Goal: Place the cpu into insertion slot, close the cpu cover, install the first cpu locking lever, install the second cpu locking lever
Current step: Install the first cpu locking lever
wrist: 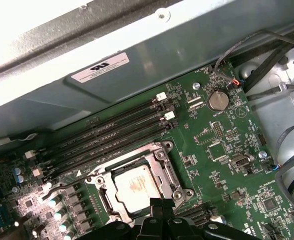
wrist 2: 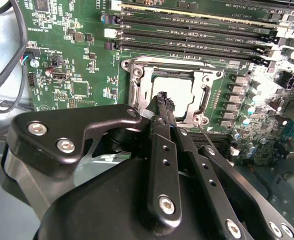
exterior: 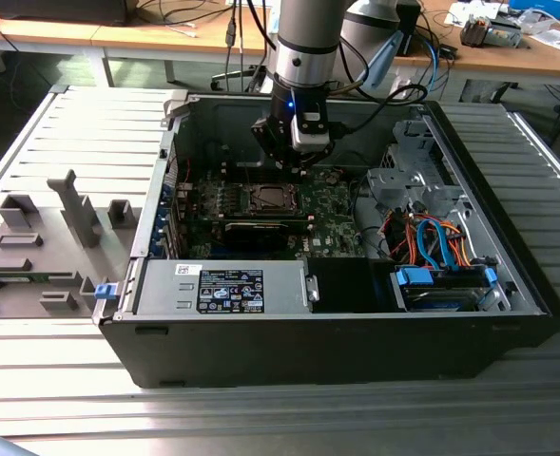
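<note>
- The gripper [wrist 2: 162, 97] has its fingers pressed together, holding nothing, tips just over the edge of the cpu cover [wrist 2: 137, 85].
- The cpu [wrist: 135, 187] lies seated in the insertion slot [wrist: 105, 196], with the cover closed around it.
- The open computer case [exterior: 508, 323] rests on a slatted metal desk [exterior: 51, 142].
- The arm [exterior: 303, 38] reaches straight down into the case.

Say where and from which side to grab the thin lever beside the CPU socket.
Take the locking lever near its free end, away from the cpu cover, coming from above and pinching across it. It is a thin rod standing up from the board, and a side approach would likely hit board parts.
</note>
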You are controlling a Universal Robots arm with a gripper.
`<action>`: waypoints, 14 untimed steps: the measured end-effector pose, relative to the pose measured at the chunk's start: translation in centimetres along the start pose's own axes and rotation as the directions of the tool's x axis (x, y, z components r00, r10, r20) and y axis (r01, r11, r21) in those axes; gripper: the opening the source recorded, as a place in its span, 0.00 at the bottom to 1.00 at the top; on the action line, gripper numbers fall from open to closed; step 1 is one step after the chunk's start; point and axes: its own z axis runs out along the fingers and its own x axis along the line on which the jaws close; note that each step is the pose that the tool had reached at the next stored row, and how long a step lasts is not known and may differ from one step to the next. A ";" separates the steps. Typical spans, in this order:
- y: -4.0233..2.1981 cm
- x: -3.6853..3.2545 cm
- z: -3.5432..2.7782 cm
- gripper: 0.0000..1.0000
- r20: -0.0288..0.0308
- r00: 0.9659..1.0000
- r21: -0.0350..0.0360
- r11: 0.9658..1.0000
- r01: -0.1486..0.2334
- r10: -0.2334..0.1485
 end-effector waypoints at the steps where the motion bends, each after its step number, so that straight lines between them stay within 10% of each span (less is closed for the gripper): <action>1: 0.00 0.00 0.00 0.11 0.000 1.000 0.000 1.000 0.002 -0.002; 14: 0.00 0.00 0.00 0.11 0.001 1.000 0.000 1.000 0.018 -0.018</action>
